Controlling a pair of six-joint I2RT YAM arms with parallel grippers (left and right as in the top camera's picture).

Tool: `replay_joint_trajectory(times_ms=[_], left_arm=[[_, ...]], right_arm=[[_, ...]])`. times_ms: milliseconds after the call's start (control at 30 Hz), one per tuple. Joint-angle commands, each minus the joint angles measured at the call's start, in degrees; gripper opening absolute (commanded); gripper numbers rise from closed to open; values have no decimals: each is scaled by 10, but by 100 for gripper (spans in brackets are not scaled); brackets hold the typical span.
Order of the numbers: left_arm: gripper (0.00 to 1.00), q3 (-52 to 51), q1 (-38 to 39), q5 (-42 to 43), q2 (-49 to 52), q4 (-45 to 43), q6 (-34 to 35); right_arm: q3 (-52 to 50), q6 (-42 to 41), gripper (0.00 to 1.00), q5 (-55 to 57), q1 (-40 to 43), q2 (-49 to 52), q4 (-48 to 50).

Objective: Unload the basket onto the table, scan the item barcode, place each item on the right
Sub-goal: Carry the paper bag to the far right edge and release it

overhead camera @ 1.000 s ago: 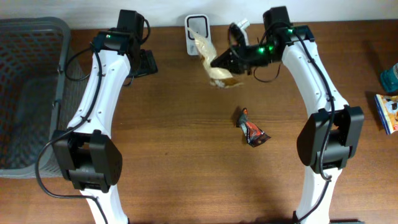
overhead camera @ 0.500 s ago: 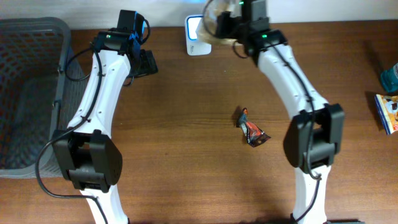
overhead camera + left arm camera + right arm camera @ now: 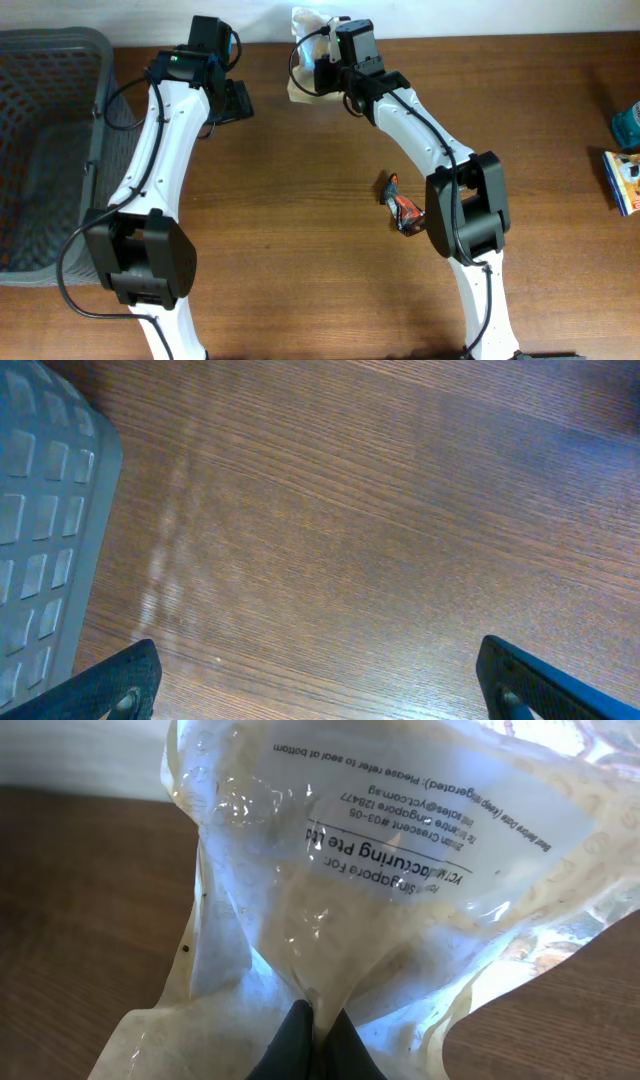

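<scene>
The item is a clear plastic packet (image 3: 303,62) with pale contents and a printed white label (image 3: 420,830). My right gripper (image 3: 326,76) is shut on a fold of it (image 3: 316,1020) and holds it at the table's far edge, where the white scanner stands. The scanner itself is hidden behind the packet; only a blue glow shows through the plastic in the overhead view. No barcode is visible on the label side I see. My left gripper (image 3: 235,100) is open over bare wood (image 3: 320,682), with nothing between its fingers (image 3: 125,682).
A grey mesh basket (image 3: 45,150) fills the left side; its corner (image 3: 40,510) shows in the left wrist view. A crumpled orange-and-black wrapper (image 3: 403,210) lies mid-table. A teal object (image 3: 628,122) and a printed box (image 3: 623,180) sit at the right edge.
The right arm has swung left and back with the packet, from right of the scanner to over it, and now covers it. The left arm has not moved.
</scene>
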State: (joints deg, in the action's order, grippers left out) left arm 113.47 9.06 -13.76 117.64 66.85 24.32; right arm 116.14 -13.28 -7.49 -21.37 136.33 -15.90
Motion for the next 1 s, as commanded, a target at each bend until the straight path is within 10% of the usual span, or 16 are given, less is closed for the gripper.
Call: replay_joint_trajectory(times_ms=[0, 333, 767, 967], left_arm=[[99, 0, 3, -2, 9, 1, 7], [99, 0, 3, -2, 9, 1, 7], [99, 0, 3, -2, 9, 1, 7], [99, 0, 3, -2, 9, 1, 7]], right_arm=[[5, 10, 4, 9, 3, -8, 6], [42, -68, 4, 31, 42, -42, -55], [65, -87, 4, 78, 255, -141, -564], [22, -87, 4, 121, 397, -140, -599]])
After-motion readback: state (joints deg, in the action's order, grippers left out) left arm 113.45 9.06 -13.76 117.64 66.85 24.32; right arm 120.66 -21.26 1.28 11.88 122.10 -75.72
